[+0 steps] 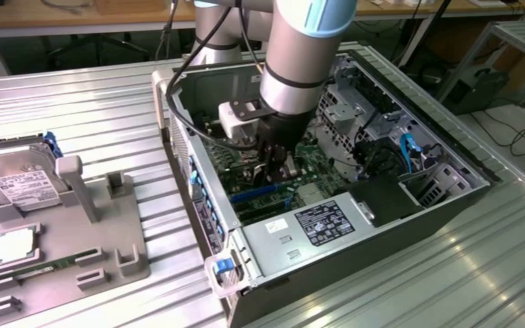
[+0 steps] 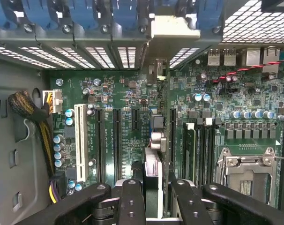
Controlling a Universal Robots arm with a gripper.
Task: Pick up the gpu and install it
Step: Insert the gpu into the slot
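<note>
With arm reaching down inside open computer case (image 1: pixel 445 198), gripper (image 2: pixel 151 187) pinches gpu (image 2: pixel 153 154) edge-on between fingers (image 2: pixel 132 197), card upright over motherboard (image 2: pixel 132 103) slots, bracket end toward rear slot openings, apparently lined up for seating.

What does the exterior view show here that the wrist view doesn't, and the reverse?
Exterior only: the grey parts tray on the exterior view's left holding the hard drive and memory stick, plus the power supply. Wrist only: the white expansion slot, the processor socket and the yellow cable bundle. Both: the pincer shut on the gpu, edge-on above the motherboard inside the computer case.
</note>
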